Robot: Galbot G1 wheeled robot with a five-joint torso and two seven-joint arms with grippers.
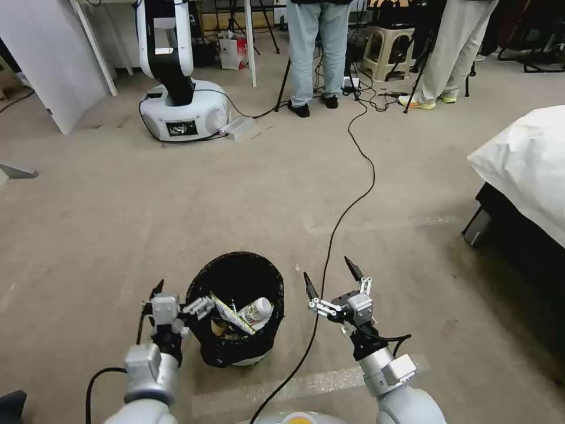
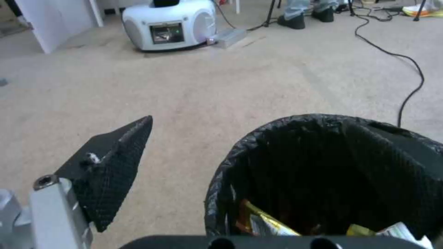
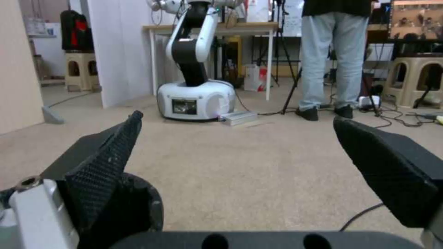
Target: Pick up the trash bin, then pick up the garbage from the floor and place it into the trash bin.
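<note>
The trash bin (image 1: 238,277), a white bucket with a black bag over its rim, is low in the middle of the head view. Garbage (image 1: 254,312) lies inside it: yellow wrappers and a white packet, seen again as the garbage (image 2: 263,223) in the left wrist view. My left gripper (image 1: 181,299) is open and straddles the bin's near-left rim (image 2: 221,180). One finger (image 2: 115,162) is outside and the other finger (image 2: 406,152) reaches over the bin's mouth. My right gripper (image 1: 326,268) hangs open to the right of the bin, holding nothing.
A black cable (image 1: 353,203) runs across the carpet from the back, passing under my right gripper. A white robot base (image 1: 182,112) stands far left. A person's legs (image 1: 315,53) and stools are at the back. A bed (image 1: 529,171) with a white cover is on the right.
</note>
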